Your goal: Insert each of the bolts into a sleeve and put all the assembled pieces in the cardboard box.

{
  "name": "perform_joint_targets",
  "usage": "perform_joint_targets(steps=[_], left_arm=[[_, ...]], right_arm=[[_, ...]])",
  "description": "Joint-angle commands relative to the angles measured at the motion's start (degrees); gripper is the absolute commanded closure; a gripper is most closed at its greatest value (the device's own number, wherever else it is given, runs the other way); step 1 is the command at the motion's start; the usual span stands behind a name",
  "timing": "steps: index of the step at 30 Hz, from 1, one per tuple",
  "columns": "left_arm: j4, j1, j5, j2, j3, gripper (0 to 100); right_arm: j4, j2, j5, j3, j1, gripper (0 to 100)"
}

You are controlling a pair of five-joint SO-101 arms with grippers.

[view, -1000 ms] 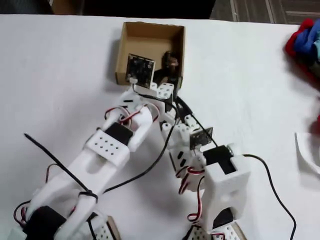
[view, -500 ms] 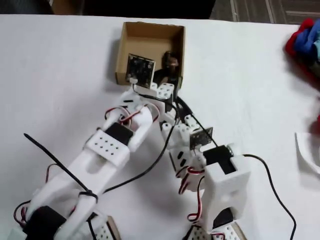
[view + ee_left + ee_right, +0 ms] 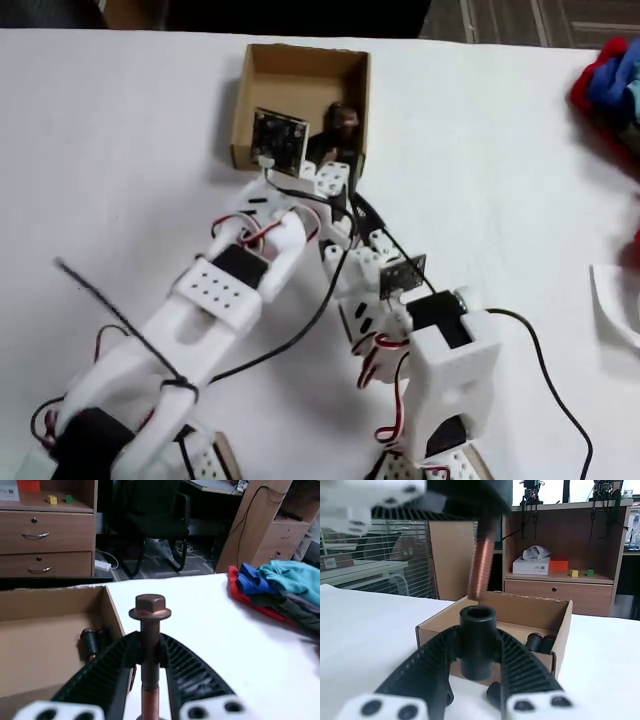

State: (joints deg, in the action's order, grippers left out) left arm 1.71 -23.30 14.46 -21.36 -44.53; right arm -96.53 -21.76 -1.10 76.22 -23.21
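My left gripper (image 3: 150, 652) is shut on a copper bolt (image 3: 150, 630), held upright with its hex head on top. My right gripper (image 3: 477, 655) is shut on a black sleeve (image 3: 477, 647), open end up. The bolt's threaded shank (image 3: 481, 560) hangs just above and slightly behind the sleeve's mouth, not inside it. In the high view both grippers (image 3: 335, 190) meet at the near right corner of the cardboard box (image 3: 262, 75). Assembled dark pieces (image 3: 92, 641) lie inside the box (image 3: 555, 625).
A pile of red, blue and teal cloth (image 3: 608, 80) lies at the table's far right edge. A white curved object (image 3: 610, 305) sits at the right edge. Black cables (image 3: 540, 370) trail across the table by the right arm.
The left arm has shifted slightly, carrying the bolt a little toward the box; its cable tie moved. The right arm has stayed still.
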Motion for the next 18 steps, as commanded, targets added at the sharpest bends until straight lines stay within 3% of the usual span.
perform_joint_targets(steps=[1, 11, 18], left_arm=[[1.8, 0.7, -0.4, 2.4, 2.0, 97], [1.3, 0.7, -0.9, 5.9, 4.6, 97], [-4.0, 0.6, -3.2, 5.8, 4.5, 97]], right_arm=[[-2.1, 0.3, 0.5, -1.3, -0.4, 97.7], [-2.2, 0.4, 0.5, -1.3, 0.0, 97.7], [-2.2, 0.4, 0.5, -1.3, 0.0, 97.7]])
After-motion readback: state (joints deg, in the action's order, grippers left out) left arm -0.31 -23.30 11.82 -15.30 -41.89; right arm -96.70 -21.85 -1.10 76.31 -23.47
